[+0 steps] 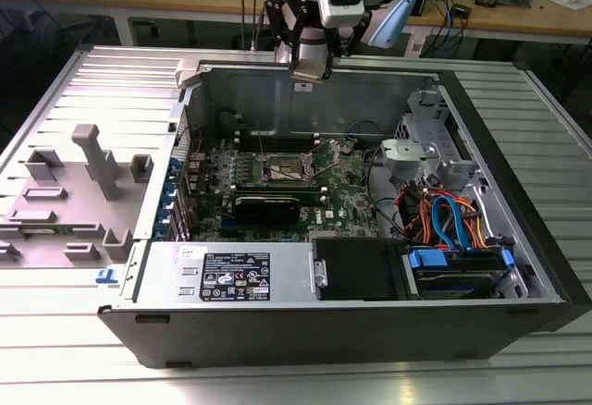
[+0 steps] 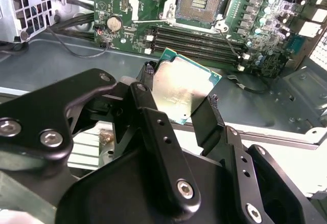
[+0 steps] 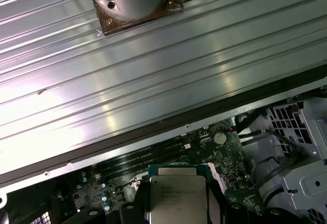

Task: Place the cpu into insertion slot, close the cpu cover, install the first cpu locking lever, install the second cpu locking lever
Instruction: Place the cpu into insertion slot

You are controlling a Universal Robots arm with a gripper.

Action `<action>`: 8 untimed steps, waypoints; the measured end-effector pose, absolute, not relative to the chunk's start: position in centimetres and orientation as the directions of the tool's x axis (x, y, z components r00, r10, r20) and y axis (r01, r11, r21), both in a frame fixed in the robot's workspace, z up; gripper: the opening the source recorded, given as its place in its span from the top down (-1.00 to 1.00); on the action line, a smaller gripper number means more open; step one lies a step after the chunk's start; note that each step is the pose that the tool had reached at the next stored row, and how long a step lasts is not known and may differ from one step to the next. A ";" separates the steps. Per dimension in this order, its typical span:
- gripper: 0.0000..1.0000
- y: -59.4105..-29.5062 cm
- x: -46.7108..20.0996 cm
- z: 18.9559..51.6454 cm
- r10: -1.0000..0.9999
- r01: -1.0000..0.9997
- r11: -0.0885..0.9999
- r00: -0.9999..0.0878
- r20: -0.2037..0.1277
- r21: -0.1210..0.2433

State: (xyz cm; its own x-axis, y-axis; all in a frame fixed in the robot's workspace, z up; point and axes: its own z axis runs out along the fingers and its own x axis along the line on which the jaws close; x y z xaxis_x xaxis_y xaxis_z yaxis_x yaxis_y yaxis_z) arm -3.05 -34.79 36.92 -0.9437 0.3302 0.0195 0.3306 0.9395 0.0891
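Tool: the tool (image 1: 311,72) hangs over the far wall of the open computer case (image 1: 324,333), its two black fingers (image 2: 148,73) clamped on opposite edges of the cpu (image 2: 186,83).
Cpu: held in the air with its silver top facing the wrist cameras, well apart from the board, also seen in the first wrist view (image 3: 177,196).
Insertion slot: the insertion slot (image 2: 200,1) sits mid-board with its contacts bare; in the exterior view (image 1: 289,170) it lies nearer than the tool.
In the way: the long memory sticks (image 2: 196,40) lie between the chip and the slot.
Surroundings: power supply (image 1: 356,268) along the near wall; orange and blue cables (image 1: 444,215) at the exterior view's right; a grey plastic fixture (image 1: 92,174) on the ribbed desk (image 1: 546,118) at its left.
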 end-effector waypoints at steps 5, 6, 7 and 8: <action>-0.08 -34.8 -3.1 36.9 0.355 0.355 0.930 -0.935 0.020 0.089; -0.08 -34.8 -3.1 36.9 0.360 0.360 0.928 -0.933 0.020 0.089; -0.08 -34.8 -3.1 36.9 0.364 0.364 0.927 -0.931 0.020 0.089; -0.08 -34.8 -3.1 36.9 0.367 0.367 0.926 -0.930 0.020 0.089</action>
State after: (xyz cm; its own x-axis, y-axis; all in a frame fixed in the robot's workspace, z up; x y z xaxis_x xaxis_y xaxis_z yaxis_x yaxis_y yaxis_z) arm -3.05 -34.79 36.86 -0.9300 0.3670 0.0195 0.3672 0.9259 0.0891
